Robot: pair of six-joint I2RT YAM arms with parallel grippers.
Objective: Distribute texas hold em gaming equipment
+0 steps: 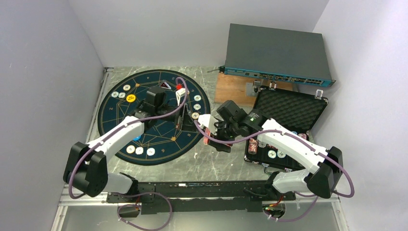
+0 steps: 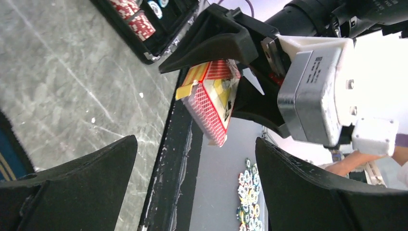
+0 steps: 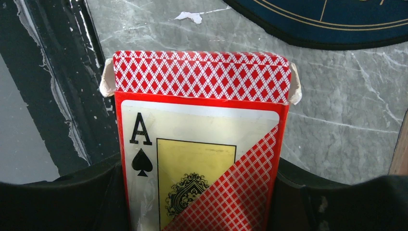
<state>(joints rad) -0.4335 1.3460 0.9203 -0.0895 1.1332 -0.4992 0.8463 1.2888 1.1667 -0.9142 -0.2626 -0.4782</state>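
The card box [image 3: 202,77] is in the right claw [image 3: 199,168], pinched across its narrow side edges at one end. It hangs above the bare table [image 1: 192,166], between the right edge of the round mat [image 1: 113,120] and the open case [image 1: 288,108]. Its long axis runs straight out of the right claw, so the free end sticks out past the fingers, tilted down and to the left; the small flaps at that end look folded open. The left claw [image 2: 195,142] stands wide and empty, and it faces the box head-on. The box sits ahead of that gap and well apart from both fingers [image 2: 86,178]. Being the free arm, the left looks like the one to reach in, probably for the free end, after lining up with the box's slant. Chips [image 1: 139,150] lie on the mat, and more sit in the case.
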